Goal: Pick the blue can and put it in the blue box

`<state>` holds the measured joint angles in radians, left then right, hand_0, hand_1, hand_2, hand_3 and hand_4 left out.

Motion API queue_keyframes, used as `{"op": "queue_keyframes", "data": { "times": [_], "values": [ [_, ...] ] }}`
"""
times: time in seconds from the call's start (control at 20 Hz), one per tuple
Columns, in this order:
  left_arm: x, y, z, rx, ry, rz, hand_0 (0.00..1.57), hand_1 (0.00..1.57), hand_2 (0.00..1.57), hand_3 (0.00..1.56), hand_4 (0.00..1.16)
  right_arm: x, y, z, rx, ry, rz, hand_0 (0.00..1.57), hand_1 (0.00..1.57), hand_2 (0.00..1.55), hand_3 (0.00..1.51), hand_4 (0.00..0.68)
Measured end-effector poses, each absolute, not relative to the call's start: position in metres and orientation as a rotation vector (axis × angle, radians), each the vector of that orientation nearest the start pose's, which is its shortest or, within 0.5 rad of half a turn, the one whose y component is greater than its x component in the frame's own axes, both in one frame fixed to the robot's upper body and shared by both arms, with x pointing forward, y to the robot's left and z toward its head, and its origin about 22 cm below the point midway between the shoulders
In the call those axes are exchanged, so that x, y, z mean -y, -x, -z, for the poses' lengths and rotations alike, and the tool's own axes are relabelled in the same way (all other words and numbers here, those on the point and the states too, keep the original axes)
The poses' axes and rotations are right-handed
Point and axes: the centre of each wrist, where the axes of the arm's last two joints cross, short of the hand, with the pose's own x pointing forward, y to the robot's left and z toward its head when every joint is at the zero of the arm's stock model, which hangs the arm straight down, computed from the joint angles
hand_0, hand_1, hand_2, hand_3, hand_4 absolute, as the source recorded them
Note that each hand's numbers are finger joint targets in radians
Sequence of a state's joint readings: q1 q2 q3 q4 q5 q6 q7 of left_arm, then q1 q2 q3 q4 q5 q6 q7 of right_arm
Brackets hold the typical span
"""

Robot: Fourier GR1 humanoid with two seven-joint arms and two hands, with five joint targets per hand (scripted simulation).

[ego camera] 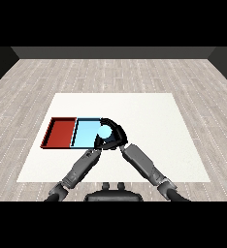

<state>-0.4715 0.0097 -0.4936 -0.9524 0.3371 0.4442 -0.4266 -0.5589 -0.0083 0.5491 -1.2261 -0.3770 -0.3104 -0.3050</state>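
Observation:
The blue can (pixel 105 131) shows as a light blue round top at the right end of the light blue tray (pixel 84 134). My right hand (pixel 116 131) is curled round the can from the right and from behind. Whether the can rests in the tray or is held just above it cannot be told. My left hand (pixel 98 145) is at the tray's near right corner, close below the can, and merges with the dark shape of the right hand. The red tray (pixel 60 132) lies directly left of the blue one, touching it.
Both trays lie on the left half of the white table (pixel 149 126). The two forearms come in from the lower corners and meet near the trays. A wooden floor surrounds the table.

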Motion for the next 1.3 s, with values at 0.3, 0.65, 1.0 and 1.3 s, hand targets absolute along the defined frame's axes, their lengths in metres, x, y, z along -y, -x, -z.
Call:
{"op": "queue_keyframes", "data": {
  "times": [0.3,0.65,1.0,1.3],
  "values": [
    [-0.089,-0.305,0.036,1.736,0.078,0.134,1.57,1.57,1.57,1.5,1.14,0.059,-0.301,-0.05,1.861,-0.469,-0.203,0.0,0.0,0.0,0.0,0.0],
    [-0.093,-0.304,0.035,1.745,0.03,0.154,1.57,1.57,1.57,1.5,1.13,0.072,-0.296,-0.056,1.859,-0.487,-0.17,0.0,0.0,0.0,0.0,0.0],
    [-0.108,-0.31,0.044,1.747,-0.006,0.156,1.57,1.57,1.57,1.49,1.13,0.113,-0.286,-0.066,1.898,-0.475,-0.103,0.0,0.0,0.0,0.0,0.0],
    [-0.115,-0.312,0.047,1.735,-0.058,0.171,1.57,1.57,1.57,1.49,1.13,0.158,-0.267,-0.07,1.954,-0.43,0.017,0.0,0.0,0.0,0.0,0.0]
  ]
}}
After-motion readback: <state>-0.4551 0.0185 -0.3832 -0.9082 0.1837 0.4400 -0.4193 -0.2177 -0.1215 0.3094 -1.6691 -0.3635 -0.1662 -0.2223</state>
